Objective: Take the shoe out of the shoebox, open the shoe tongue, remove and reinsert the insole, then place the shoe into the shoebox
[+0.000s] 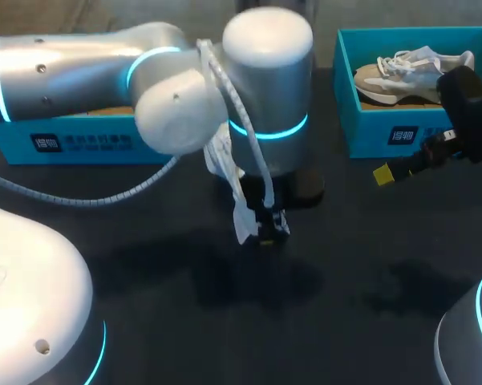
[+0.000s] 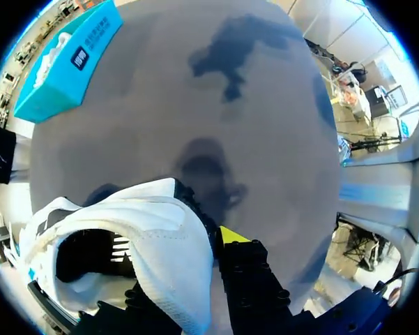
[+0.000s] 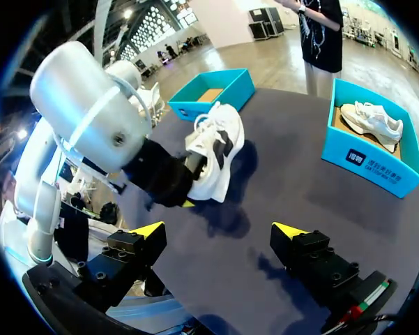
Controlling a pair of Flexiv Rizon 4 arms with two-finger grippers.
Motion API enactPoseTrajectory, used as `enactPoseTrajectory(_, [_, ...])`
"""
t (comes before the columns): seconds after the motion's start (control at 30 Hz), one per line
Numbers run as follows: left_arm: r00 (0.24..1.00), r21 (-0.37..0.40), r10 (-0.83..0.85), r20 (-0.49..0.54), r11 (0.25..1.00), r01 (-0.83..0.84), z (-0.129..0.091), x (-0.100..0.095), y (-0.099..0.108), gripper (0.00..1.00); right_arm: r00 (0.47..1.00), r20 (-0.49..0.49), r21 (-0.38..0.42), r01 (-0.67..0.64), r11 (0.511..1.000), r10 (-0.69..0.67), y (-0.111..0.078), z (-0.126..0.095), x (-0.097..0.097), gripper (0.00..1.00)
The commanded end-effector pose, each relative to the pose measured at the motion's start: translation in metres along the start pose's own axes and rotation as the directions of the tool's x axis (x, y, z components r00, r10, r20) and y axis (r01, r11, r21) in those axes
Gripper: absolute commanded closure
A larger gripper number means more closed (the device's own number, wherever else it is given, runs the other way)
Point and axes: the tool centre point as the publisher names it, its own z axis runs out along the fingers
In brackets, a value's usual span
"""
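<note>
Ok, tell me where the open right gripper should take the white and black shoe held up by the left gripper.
Probably the free end of the white and black shoe, away from the left gripper pinching it near the opening. Bring the right gripper in from its own side, spanning the shoe's narrow width; that end hangs clear.

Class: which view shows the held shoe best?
Right wrist view: the white shoe hangs whole from the left gripper. Head view: the left arm hides most of it. Left wrist view: its opening and much of its upper, close up.
</note>
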Motion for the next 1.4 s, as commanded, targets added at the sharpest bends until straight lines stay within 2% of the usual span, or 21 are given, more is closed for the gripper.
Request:
enactPoseTrajectory(0.03, [1.0, -0.004, 0.005, 0.025, 1.0, -0.005, -0.06, 0.005, 0.006, 1.0, 1.0, 0.001, 0.005, -0.003, 1.0, 0.003, 0.003, 0.002, 0.0, 0.0])
enactPoseTrajectory(0.17, [0.999, -0.014, 0.014, 0.05, 1.0, -0.013, -0.078, 0.007, 0.004, 1.0, 1.0, 0.001, 0.005, -0.003, 1.0, 0.003, 0.003, 0.002, 0.0, 0.0])
enactPoseTrajectory(0.37, [0.996, 0.013, 0.013, 0.085, 1.0, -0.015, -0.099, 0.012, -0.002, 1.0, 1.0, 0.001, 0.005, -0.003, 1.0, 0.003, 0.003, 0.002, 0.0, 0.0])
enactPoseTrajectory(1.13, [0.996, 0.013, 0.013, 0.085, 1.0, -0.015, -0.099, 0.012, -0.002, 1.0, 1.0, 0.001, 0.005, -0.003, 1.0, 0.003, 0.003, 0.002, 0.0, 0.0])
enactPoseTrajectory(1.4, [0.996, 0.017, 0.078, 0.053, 0.997, -0.079, -0.115, -0.012, 0.039, 1.0, 1.0, 0.001, 0.005, -0.003, 1.0, 0.003, 0.003, 0.002, 0.0, 0.0])
